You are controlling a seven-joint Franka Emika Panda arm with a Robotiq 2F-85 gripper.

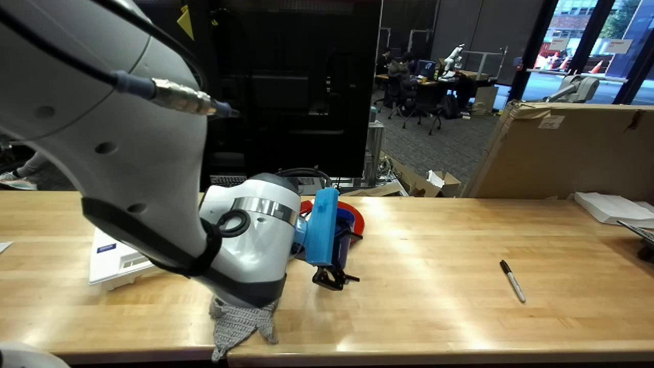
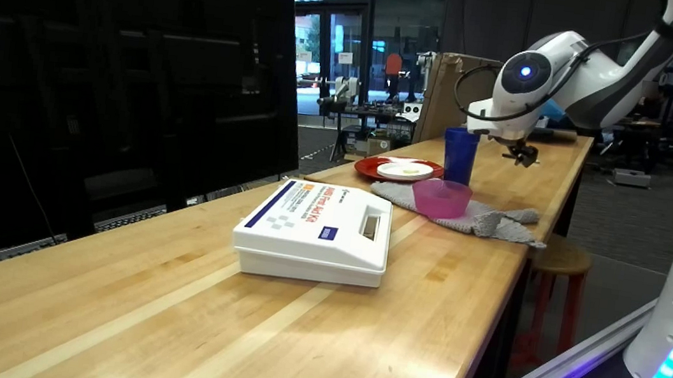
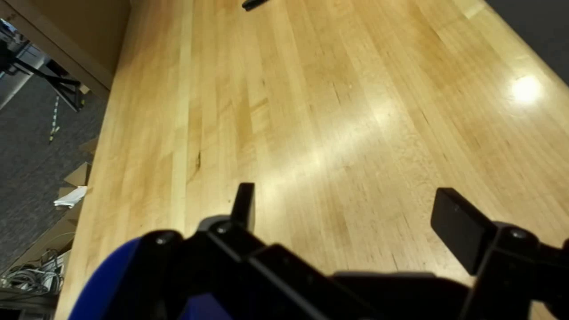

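Observation:
My gripper (image 1: 359, 258) is open, with nothing between its fingers. It hangs above the wooden table, also seen in the wrist view (image 3: 346, 202) and an exterior view (image 2: 521, 155). A blue cup (image 2: 459, 156) stands upright close beside it; its rim shows behind a finger in the wrist view (image 3: 109, 278). A red plate (image 2: 367, 166) with a white plate (image 2: 393, 170) on it lies by the cup. A pink bowl (image 2: 441, 200) sits on a grey cloth (image 2: 492, 226). A black-capped marker (image 1: 512, 281) lies farther along the table; its tip shows in the wrist view (image 3: 253, 4).
A white first aid kit (image 2: 311, 237) lies on the table. A large black screen (image 1: 291, 87) stands behind it. A cardboard box (image 1: 567, 153) stands at the far edge, with a white paper stack (image 1: 610, 207) nearby. A stool (image 2: 563, 255) is beside the table.

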